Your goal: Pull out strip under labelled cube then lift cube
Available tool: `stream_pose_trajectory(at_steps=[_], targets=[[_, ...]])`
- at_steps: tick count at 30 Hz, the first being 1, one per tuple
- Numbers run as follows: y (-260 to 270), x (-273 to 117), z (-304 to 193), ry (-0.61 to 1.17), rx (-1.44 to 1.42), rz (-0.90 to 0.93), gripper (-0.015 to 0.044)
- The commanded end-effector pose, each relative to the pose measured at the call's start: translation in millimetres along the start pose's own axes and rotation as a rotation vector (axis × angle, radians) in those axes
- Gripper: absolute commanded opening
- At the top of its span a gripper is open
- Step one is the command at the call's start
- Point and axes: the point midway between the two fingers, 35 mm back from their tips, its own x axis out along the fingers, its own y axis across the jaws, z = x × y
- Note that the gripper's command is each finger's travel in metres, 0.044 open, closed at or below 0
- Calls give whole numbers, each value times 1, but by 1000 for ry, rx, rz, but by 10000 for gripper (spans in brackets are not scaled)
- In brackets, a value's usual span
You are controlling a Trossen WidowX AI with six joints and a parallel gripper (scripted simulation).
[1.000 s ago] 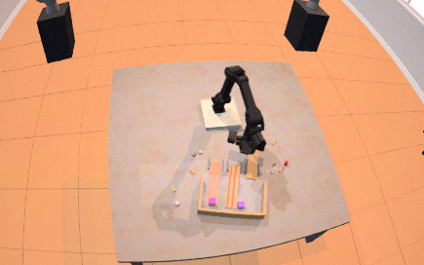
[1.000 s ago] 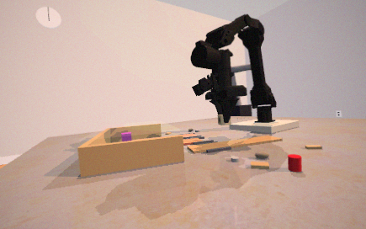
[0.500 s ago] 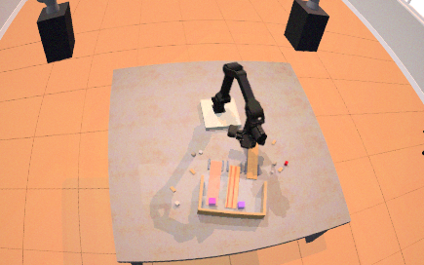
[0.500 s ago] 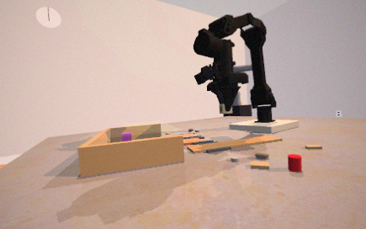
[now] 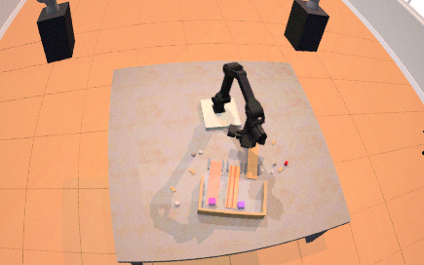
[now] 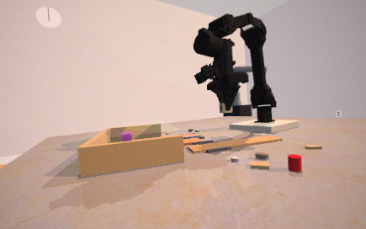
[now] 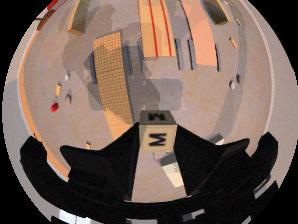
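My gripper (image 6: pixel 226 110) (image 7: pixel 154 125) is shut on the pale cube (image 6: pixel 223 108) (image 7: pixel 159 145) marked with a black M, and holds it high above the table. The grid-patterned strip (image 5: pixel 252 166) (image 6: pixel 236 144) (image 7: pixel 111 62) lies on the table with nothing on it, outside the open side of the tray. The strip with two red lines (image 5: pixel 233 185) (image 7: pixel 161 35) and the plain salmon strip (image 5: pixel 214 176) (image 7: pixel 201 35) reach into the tray. A magenta cube (image 5: pixel 212 201) (image 6: pixel 126 136) sits on the salmon strip's far end. A purple cube (image 5: pixel 241 205) is in the tray, right of the red-lined strip.
The tray (image 5: pixel 231 212) (image 6: pixel 131 157) has low wooden walls. Short grey rails (image 5: pixel 209 164) (image 7: pixel 192 55) flank the strips. A red cylinder (image 5: pixel 286 163) (image 6: pixel 294 163) (image 7: pixel 54 107) and several small blocks and pebbles lie to both sides. The arm's white base plate (image 5: pixel 211 124) (image 6: pixel 242 126) is behind.
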Motion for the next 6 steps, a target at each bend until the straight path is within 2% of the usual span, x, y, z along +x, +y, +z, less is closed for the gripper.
stream_pose_trajectory(at_steps=[1, 6], targets=[[0, -1, -1, 2, 2, 2, 0], [0, -1, -1, 2, 2, 2, 0]])
